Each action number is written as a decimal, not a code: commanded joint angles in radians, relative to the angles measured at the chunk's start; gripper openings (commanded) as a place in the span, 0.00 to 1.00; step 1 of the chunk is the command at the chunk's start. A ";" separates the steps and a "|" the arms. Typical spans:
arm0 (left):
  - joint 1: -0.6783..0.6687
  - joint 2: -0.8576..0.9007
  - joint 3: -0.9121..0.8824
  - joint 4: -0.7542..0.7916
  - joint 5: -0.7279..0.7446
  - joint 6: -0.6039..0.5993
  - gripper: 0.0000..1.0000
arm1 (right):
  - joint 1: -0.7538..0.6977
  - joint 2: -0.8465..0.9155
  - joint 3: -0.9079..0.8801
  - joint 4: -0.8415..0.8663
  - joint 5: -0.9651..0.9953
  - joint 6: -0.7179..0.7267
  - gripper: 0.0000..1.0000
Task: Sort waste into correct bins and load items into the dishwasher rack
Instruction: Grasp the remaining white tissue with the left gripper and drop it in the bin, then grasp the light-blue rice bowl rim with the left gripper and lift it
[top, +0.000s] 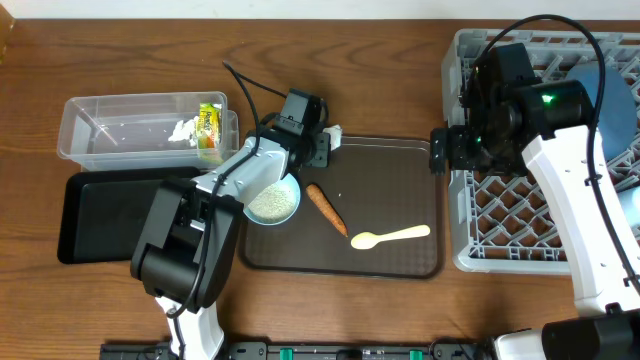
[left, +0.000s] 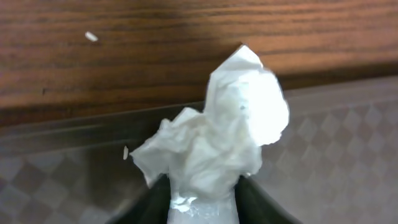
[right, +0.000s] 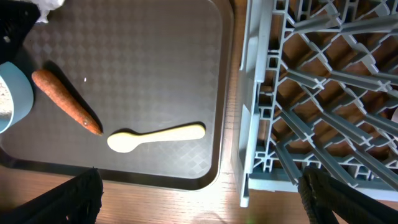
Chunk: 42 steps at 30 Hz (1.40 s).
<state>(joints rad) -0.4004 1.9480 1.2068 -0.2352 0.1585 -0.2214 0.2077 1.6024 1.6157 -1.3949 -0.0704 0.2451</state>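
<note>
We find the left pincer (left: 202, 202) clamped on the tissue wad (left: 217, 134) at the brown tray's (top: 390, 180) upper-left edge, the right pincer (right: 202, 193) apart; the wad looks light, soft and crushable, so pinch mid-bulk.

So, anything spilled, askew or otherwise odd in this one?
A small spill: one rice grain lies loose on the wooden table, beyond the rim of the brown tray, and a second grain sits on that tray beside the tissue wad. Nothing else stands out.
</note>
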 joint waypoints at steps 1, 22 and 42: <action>0.002 0.010 0.013 -0.001 0.007 -0.001 0.13 | -0.005 0.003 0.001 -0.005 0.007 -0.011 0.99; 0.266 -0.395 0.013 -0.071 -0.050 -0.001 0.06 | -0.005 0.003 0.001 -0.008 0.015 -0.014 0.99; 0.626 -0.317 0.013 -0.089 -0.051 -0.001 0.42 | -0.005 0.003 0.001 -0.008 0.014 -0.014 0.99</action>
<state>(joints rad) 0.2218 1.6348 1.2072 -0.3180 0.0978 -0.2283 0.2077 1.6024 1.6157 -1.4014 -0.0662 0.2443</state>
